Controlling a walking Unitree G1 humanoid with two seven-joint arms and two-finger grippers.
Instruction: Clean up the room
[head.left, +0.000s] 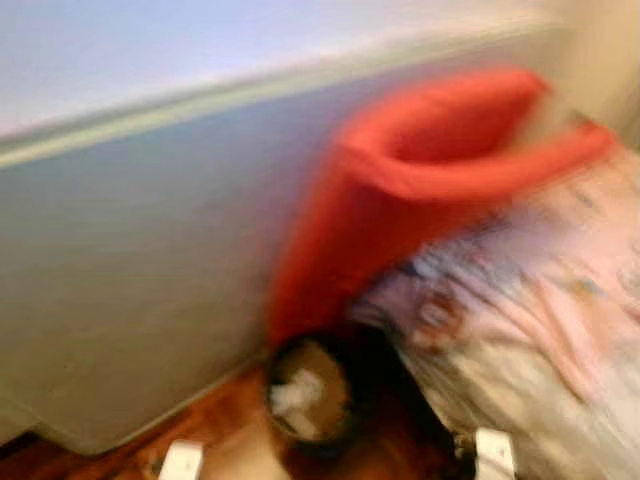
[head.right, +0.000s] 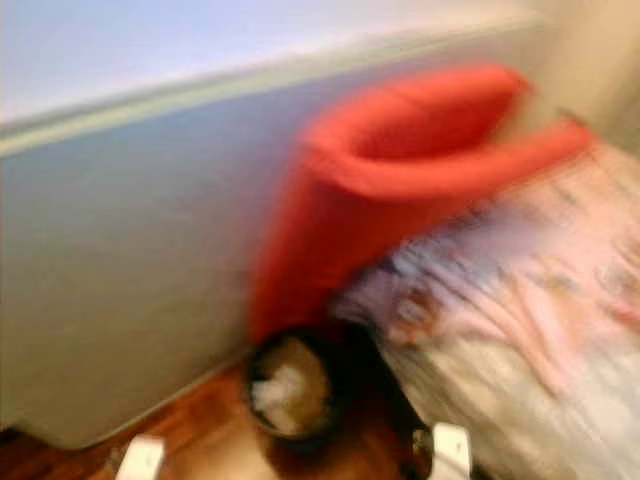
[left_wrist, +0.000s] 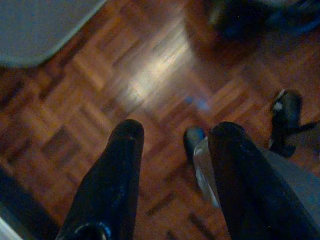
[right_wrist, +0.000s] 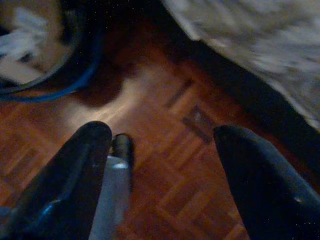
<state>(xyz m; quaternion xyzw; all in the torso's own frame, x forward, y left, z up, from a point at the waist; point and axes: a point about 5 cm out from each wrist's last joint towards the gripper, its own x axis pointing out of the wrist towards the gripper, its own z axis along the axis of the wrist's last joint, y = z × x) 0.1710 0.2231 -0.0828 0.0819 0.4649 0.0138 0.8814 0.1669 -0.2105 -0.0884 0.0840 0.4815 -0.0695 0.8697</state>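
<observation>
Eye views, heavily blurred: grey-blue wall panel across 9 to 12 o'clock. Red rounded cushion or chair at 1 o'clock, against panel. Floral bedspread at 3 to 4 o'clock. Dark wastebasket with crumpled paper inside, at 6 o'clock on parquet floor, between panel and bed.

Left wrist view: left gripper above parquet, fingers spread, holding nothing.

Right wrist view: right gripper above parquet, fingers spread wide, empty; wastebasket near, bedspread edge beyond.
</observation>
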